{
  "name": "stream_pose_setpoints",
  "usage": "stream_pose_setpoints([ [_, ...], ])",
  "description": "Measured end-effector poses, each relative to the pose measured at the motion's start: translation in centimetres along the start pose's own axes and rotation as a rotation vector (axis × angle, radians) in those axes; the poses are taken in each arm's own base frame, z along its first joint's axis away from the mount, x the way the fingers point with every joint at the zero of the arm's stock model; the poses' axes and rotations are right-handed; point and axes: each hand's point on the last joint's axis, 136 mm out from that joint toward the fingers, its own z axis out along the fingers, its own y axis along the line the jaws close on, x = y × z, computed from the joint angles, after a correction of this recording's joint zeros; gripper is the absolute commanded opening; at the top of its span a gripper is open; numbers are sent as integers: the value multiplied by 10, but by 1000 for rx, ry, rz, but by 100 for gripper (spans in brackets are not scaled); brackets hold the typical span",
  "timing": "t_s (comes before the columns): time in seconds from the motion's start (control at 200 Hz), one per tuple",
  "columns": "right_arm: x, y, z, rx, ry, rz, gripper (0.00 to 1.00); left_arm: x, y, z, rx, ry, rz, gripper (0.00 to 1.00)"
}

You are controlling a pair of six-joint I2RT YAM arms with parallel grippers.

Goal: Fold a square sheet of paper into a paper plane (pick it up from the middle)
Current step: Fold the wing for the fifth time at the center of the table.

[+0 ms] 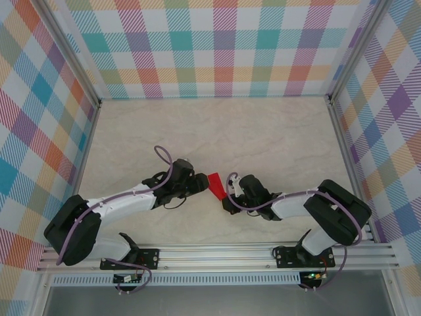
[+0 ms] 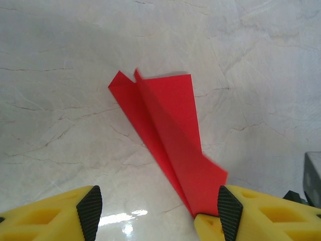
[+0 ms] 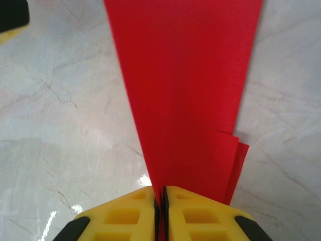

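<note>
Plane [image 1: 216, 184]: red, folded to a slim dart with a centre crease, at mid counter between the two tools. In the right wrist view the plane [image 3: 185, 100] runs up and away from the fingers, widening, with layered edges at its right side. Right tool [image 3: 161, 201] is clenched on the plane's narrow end, yellow fingers pressed together with the paper pinched in the seam. In the overhead view the right tool [image 1: 229, 197] sits at the plane's near-right end.

Left tool [image 2: 155, 211] is released, jaws well apart, nothing between the pads. The plane [image 2: 165, 135] lies in front of it, with its narrow end right by the tool's right finger; cannot tell if they touch. Left tool [image 1: 197, 184] is just left of the plane in the overhead view.

Counter [image 1: 263, 131]: pale beige marble-look, glossy, with light glare near the fingers. Walls [image 1: 223, 46]: pastel plaid panels on three sides, metal posts at the corners. Aluminium rail [image 1: 217, 253] along the near edge carries both arm bases.
</note>
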Motion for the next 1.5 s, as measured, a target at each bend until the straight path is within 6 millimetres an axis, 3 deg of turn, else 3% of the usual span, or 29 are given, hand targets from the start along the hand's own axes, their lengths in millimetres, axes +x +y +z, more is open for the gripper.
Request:
stream_pose_setpoints([
  [0.225,-1,3,2,-38,12,49,13,2,-1,0,8,14,0,62],
  [0.655,-2,6,-1,-177,74,240,9,14,-17,8,139,50,31,34],
  [1.17,-2,10,5,-262,123,375,9,22,-39,27,290,88,53,32],
  [1.5,-3,10,5,-271,128,397,10,33,-36,50,302,138,52,32],
])
